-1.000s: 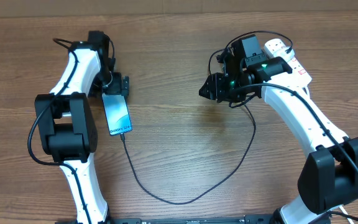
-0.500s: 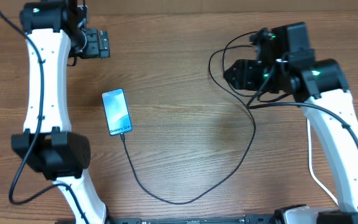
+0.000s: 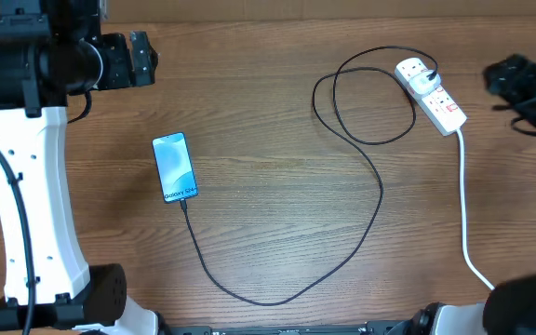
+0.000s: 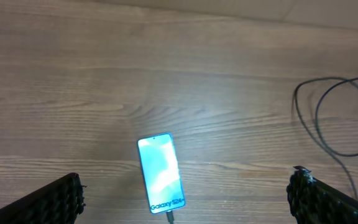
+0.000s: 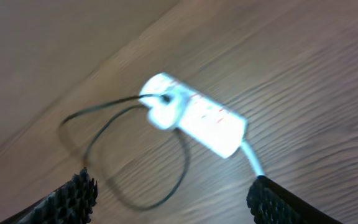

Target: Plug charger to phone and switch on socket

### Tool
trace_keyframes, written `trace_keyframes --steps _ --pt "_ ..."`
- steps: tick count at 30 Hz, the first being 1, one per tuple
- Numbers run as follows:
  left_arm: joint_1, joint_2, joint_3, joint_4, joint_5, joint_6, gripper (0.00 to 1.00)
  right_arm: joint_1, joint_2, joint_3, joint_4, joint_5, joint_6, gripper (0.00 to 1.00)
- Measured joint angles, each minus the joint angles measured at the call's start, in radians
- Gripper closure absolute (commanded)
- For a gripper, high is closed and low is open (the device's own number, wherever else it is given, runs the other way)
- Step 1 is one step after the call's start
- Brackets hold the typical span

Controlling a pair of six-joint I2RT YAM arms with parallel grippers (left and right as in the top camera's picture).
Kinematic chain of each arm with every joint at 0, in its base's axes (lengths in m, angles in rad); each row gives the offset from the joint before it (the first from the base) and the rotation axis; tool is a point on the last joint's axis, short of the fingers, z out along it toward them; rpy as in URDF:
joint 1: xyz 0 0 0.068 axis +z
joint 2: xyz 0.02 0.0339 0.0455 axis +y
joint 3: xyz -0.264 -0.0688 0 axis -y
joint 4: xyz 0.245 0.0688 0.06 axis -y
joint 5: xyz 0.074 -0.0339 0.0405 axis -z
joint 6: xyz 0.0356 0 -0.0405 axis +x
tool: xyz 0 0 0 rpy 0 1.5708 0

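Observation:
The phone lies flat on the table with its blue-teal screen lit; it also shows in the left wrist view. The black charger cable runs from the phone's lower end, where its tip sits in the port, in a long loop to the white socket strip, blurred in the right wrist view. My left gripper is open and empty, raised far behind the phone. My right gripper is open and empty, raised to the right of the socket.
A thick white lead runs from the socket down toward the front right edge. The wooden table's back edge lies just beyond the grippers. The white arm links stand at the far left and far right.
Both arms have drawn up and outward: the left from beside the phone to the far back left, the right from near the socket to the right edge. Phone and cable stayed put.

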Motion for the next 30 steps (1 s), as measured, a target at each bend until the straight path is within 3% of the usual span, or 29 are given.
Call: trace_keyframes --steps 4,13,30 --pt "0.0 0.006 0.0 -0.003 0.007 -0.003 0.0 -0.008 0.15 0.019 0.074 0.021 -0.002 0.2" --pt "0.0 0.007 0.0 -0.003 0.01 -0.003 0.01 0.017 0.485 0.283 0.101 0.076 -0.036 0.2" --pt "0.0 0.007 0.0 -0.003 0.011 -0.003 0.0 0.087 0.699 0.284 0.175 0.204 -0.057 0.19"
